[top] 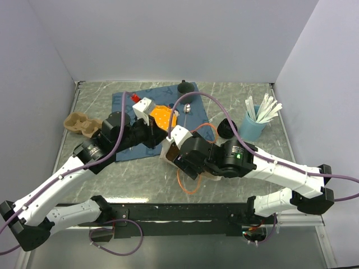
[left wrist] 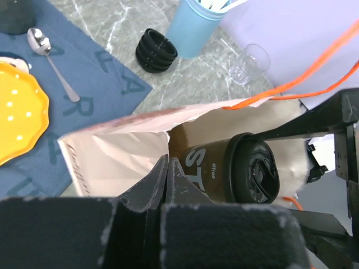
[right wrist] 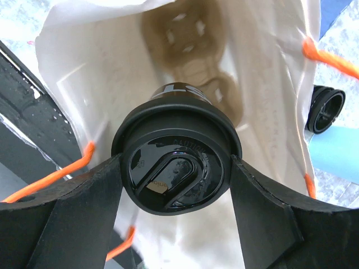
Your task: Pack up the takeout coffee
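Marbled table (top: 140,175), crinkled paper bag (left wrist: 112,151), glossy-lidded cup (right wrist: 176,162)

Left arm (top: 56,182) and right arm (top: 286,171): white shells, black joints. Purple cable (top: 123,106) looped over each. Right tool (right wrist: 175,185): matte black wedges.

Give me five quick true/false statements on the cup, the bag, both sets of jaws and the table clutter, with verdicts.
1. The right jaws clamp the coffee cup at its black lid. True.
2. The coffee cup stands on the table outside the paper bag. False: it is held inside the bag's open mouth.
3. The left jaws are wide open. False: they are shut, pinching the paper bag's rim.
4. A spoon lies on the blue mat beside the yellow plate. True.
5. The blue cup is empty. False: it holds white stirrers.
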